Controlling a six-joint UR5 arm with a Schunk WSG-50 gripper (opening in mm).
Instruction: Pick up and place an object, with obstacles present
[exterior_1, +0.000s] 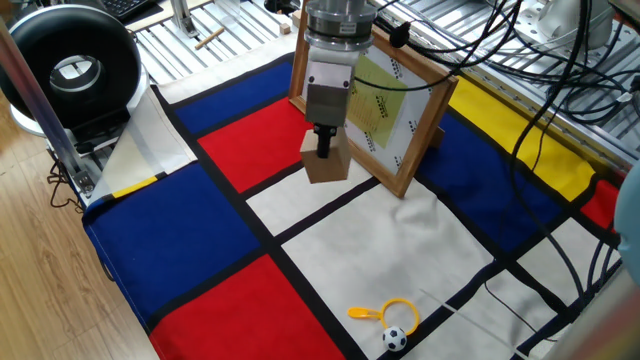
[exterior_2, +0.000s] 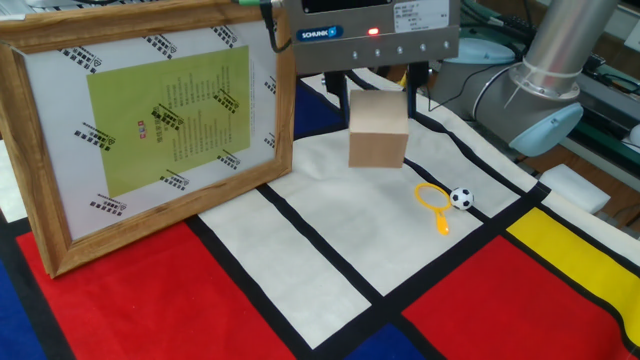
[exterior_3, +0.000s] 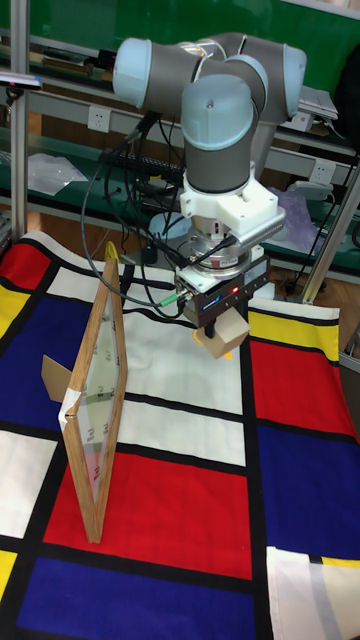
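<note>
Wooden cube (exterior_2: 378, 130), upper centre of frame, clamped between the fingers of the gripper (exterior_2: 376, 92) above the cloth (exterior_2: 330, 250). Risk: the nearby upright picture frame (exterior_2: 150, 120) could be struck and toppled during sideways travel.

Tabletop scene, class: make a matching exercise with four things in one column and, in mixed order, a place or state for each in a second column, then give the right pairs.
Things
1. small light-tan wooden cube
2. large wooden-framed picture
3. yellow plastic ring
4. tiny black-and-white football

Places or states
A. standing upright, tilted back, on the cloth
B. held off the cloth in the end effector
C. lying flat on a white panel, handle pointing away from the frame
D. resting on the cloth just beside the ring

Pairs: 1-B, 2-A, 3-C, 4-D
</note>
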